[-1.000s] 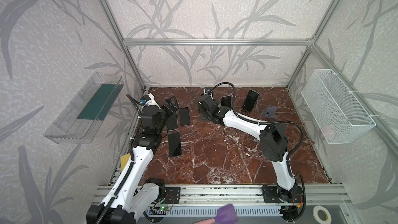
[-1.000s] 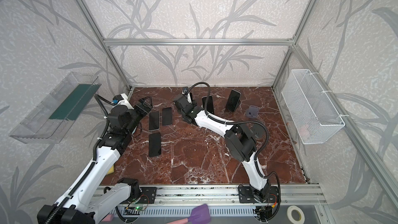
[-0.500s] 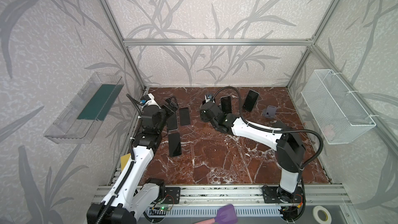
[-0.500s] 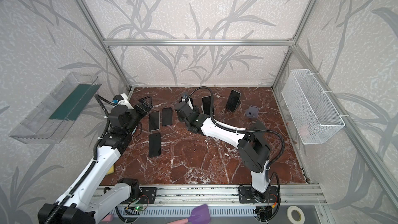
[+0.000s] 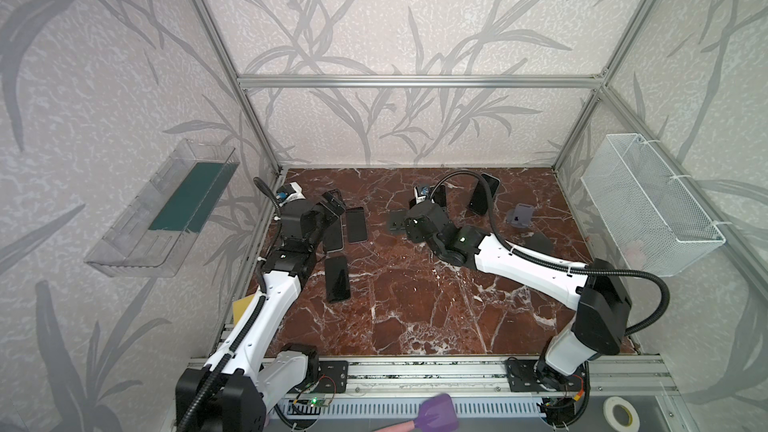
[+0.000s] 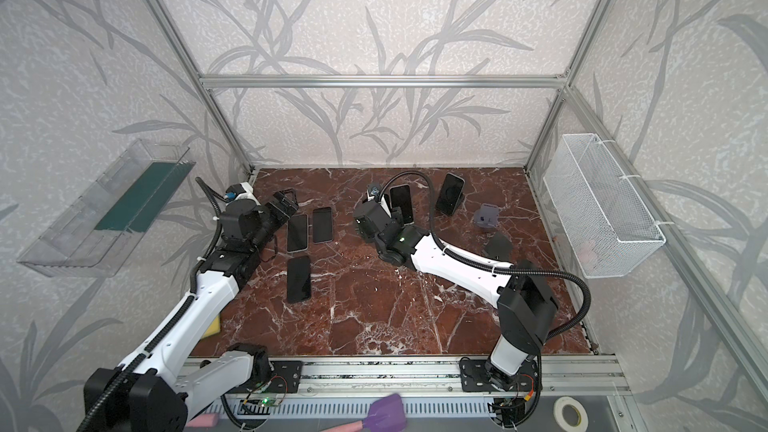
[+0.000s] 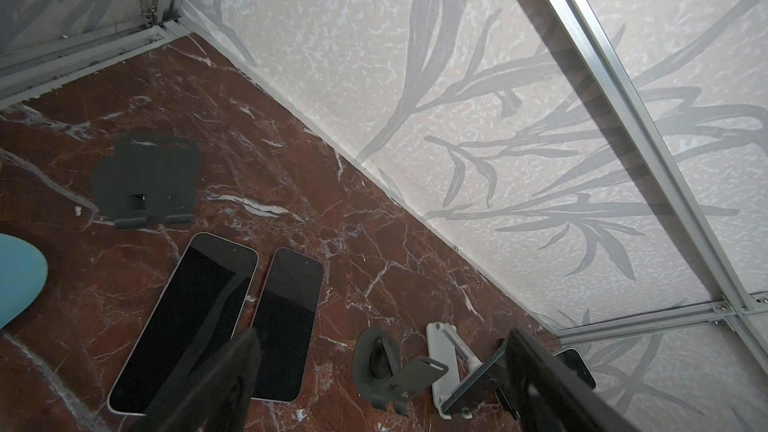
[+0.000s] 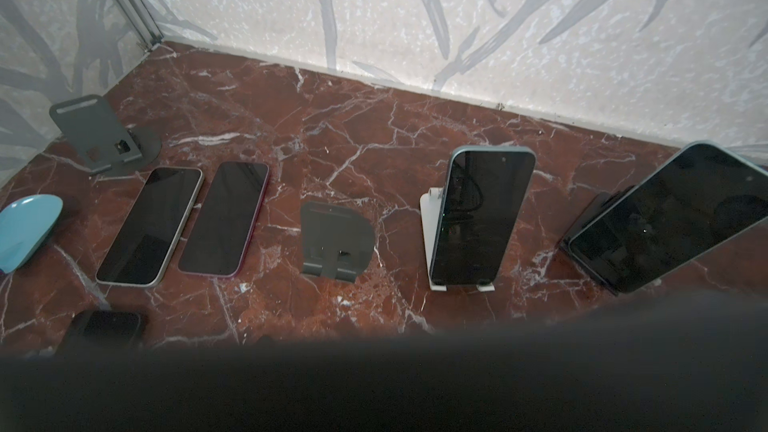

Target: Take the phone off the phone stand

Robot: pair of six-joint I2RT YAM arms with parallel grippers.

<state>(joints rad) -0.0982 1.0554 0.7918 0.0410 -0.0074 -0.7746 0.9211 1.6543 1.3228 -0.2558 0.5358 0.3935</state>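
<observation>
In the right wrist view a wide, dark, blurred slab (image 8: 374, 380) fills the near edge and hides the jaws; it looks like the phone held across them. Just ahead of it stands an empty dark phone stand (image 8: 336, 243) (image 5: 396, 222). In both top views my right gripper (image 5: 415, 224) (image 6: 372, 222) hovers well above the table near that stand. My left gripper (image 5: 334, 201) (image 6: 286, 201) (image 7: 382, 338) is open with nothing between its fingers (image 7: 224, 380), at the back left above the flat phones.
A phone leans on a white stand (image 8: 478, 218) (image 5: 438, 197), another on a dark stand (image 8: 673, 218) (image 5: 484, 197). Three phones lie flat at left (image 5: 356, 224) (image 5: 336, 278). Empty stands (image 5: 521, 216) (image 7: 145, 184) stand around. A wire basket (image 5: 648, 205) hangs on the right wall.
My right gripper has drawn back from the back of the table toward the front, the elbow swinging out to the right. The left arm has sunk a little.
</observation>
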